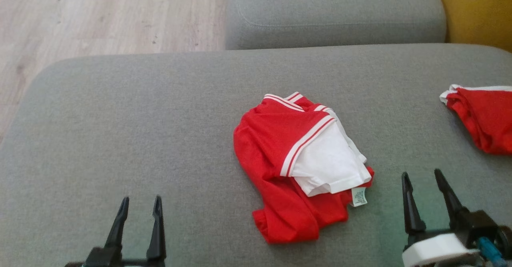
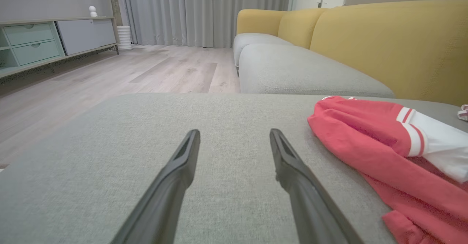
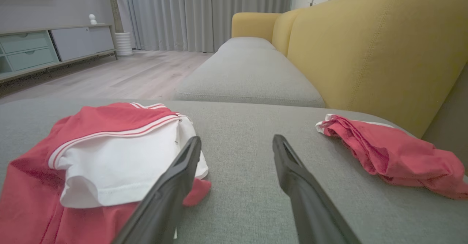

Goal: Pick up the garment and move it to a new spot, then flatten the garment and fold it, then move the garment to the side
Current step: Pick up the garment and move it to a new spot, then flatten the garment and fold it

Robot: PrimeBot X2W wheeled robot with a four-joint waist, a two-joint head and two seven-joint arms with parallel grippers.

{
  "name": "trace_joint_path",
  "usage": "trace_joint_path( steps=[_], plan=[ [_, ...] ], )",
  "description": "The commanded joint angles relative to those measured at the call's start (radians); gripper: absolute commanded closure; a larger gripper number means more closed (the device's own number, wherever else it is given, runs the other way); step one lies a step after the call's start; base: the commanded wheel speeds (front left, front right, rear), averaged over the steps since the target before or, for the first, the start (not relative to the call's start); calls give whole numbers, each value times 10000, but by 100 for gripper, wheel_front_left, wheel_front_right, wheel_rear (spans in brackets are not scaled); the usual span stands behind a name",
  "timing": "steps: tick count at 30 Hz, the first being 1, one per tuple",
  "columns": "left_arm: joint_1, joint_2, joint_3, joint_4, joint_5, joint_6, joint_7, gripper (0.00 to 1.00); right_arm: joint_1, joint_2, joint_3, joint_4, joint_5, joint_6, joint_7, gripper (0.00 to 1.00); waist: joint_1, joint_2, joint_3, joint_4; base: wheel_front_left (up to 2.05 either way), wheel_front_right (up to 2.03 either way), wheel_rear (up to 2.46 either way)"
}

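1. Jaws stand spread and empty on both arms.
2. Red-and-white garment (image 1: 280, 147) lies bunched on the grey sofa cushion (image 1: 120, 119), ahead and between them, long axis running away from the robot.
3. Right jaws are nearer; a second red garment (image 1: 484, 119) lies further right.

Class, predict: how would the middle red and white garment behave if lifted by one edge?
Probably floppy: the garment lies in soft rumpled folds, so it would drape. Likely light: its layers look thin. The woven cushion may resist sliding.
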Motion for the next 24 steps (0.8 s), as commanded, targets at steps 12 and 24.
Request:
trace_joint_path(
  steps=[12, 24],
  plan=[
    [258, -871, 1927, -35, 1190, -1169, -106, 0, 2, -57, 317, 64, 83, 67, -109, 0, 1, -1, -152, 52, 0, 0, 0],
    [196, -1293, 2574, 73, 1710, -1736, -106, 0, 11, -56, 389, 99, 116, 67, -109, 0, 1, -1, -95, -133, 0, 0, 0]
  ],
)
